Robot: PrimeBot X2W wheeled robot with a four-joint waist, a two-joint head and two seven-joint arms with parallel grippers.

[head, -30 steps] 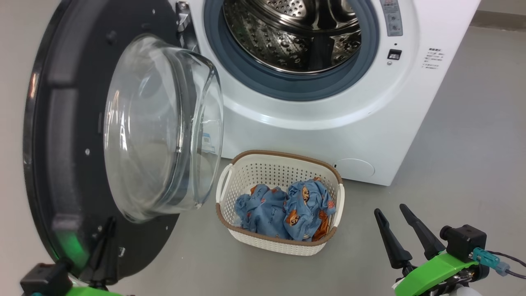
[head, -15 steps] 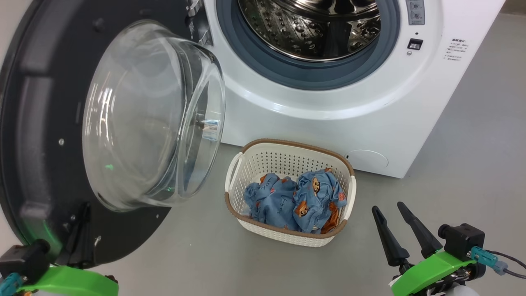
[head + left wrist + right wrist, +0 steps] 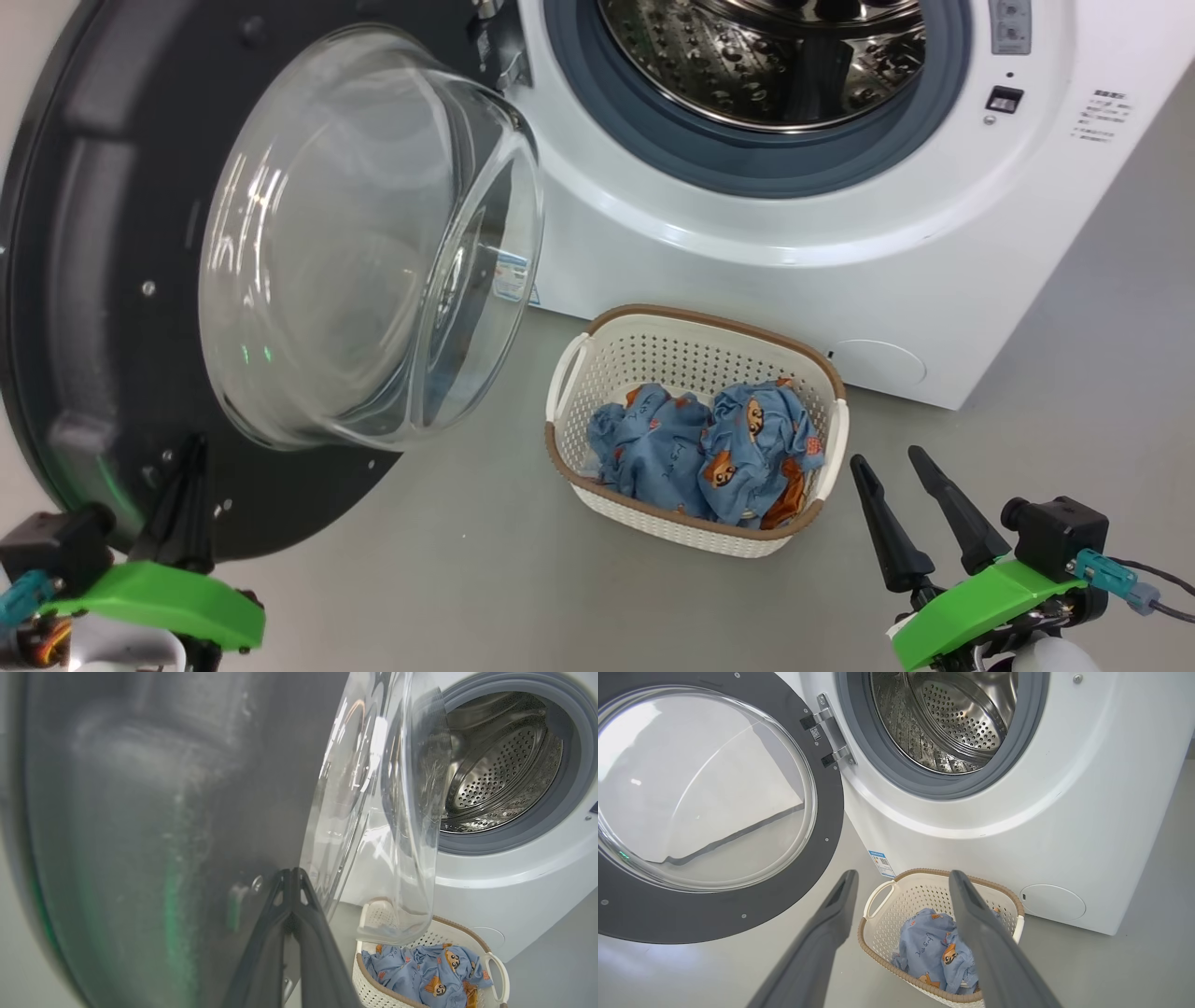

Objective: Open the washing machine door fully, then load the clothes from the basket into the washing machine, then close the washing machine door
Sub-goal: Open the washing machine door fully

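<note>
The washing machine (image 3: 747, 271) stands with its steel drum (image 3: 775, 56) exposed. Its door (image 3: 93, 280) is swung out to the left, the glass bowl (image 3: 373, 243) facing me. My left gripper (image 3: 191, 450) is shut and holds nothing, its tips at the lower inner face of the door's black rim (image 3: 140, 812); whether my left gripper (image 3: 292, 872) touches it I cannot tell. The cream basket (image 3: 597, 485) sits on the floor before the machine and holds the blue bear-print clothes (image 3: 709, 448). My right gripper (image 3: 887, 459) is open and empty, right of the basket (image 3: 866, 938).
Grey floor (image 3: 467, 579) surrounds the basket. The open door takes up the left side of the space. A blue label sticker (image 3: 881, 862) sits on the machine's lower left, and a round white cover (image 3: 878, 362) at its lower right front.
The head camera has shifted, so the machine and basket sit further right in the picture. The door looks swung slightly wider, with the shut left gripper following its lower rim. The right gripper stays open.
</note>
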